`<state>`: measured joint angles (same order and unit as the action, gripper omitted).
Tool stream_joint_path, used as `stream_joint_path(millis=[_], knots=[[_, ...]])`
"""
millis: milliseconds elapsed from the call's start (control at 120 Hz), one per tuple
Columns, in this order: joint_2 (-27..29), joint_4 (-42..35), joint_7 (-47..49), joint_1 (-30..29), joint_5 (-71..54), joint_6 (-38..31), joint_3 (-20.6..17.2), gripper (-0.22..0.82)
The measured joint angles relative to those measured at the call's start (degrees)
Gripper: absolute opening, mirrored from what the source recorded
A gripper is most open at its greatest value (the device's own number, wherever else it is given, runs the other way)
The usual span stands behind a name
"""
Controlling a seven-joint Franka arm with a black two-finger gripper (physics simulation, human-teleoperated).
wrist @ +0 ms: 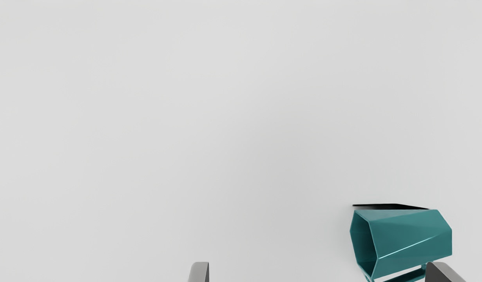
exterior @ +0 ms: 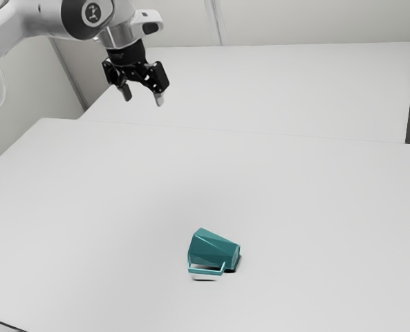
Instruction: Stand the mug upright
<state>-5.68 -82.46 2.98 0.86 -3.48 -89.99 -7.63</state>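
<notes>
High above the table, toward the exterior view's upper left, the gripper (exterior: 143, 98) hangs with its fingers apart and nothing between them. A teal faceted mug (exterior: 215, 250) lies on its side on the table, well below the gripper and toward the exterior view's right of it. Its handle is at the side nearest that camera. In the wrist view the gripper (wrist: 317, 272) stands open, and the mug (wrist: 413, 239) appears close to one fingertip, its open mouth showing; part of the handle is hidden by that fingertip.
The white table (exterior: 108, 207) extends widely around the mug. Behind it, another white surface (exterior: 294, 90) stands near the pale wall. A dark line crosses the exterior view's lower left corner.
</notes>
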Motion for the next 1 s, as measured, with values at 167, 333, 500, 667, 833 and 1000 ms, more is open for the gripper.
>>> stream_joint_path(millis=[167,333,500,667,833,1000], knots=[[-0.13,1.4,0.16,-0.13,0.04,-1.32,-0.3,0.6],[0.6,1.2,0.23,-0.09,0.23,-0.84,0.08,0.6],[6.03,-4.76,0.27,-0.42,1.36,-1.46,0.71,0.6],[9.81,-13.89,0.45,1.34,8.61,-3.51,4.14,0.6],[11.8,-24.18,-0.08,-0.27,15.1,-5.35,7.3,0.6],[14.25,-33.91,-3.61,-0.17,20.09,-8.06,10.02,0.6]])
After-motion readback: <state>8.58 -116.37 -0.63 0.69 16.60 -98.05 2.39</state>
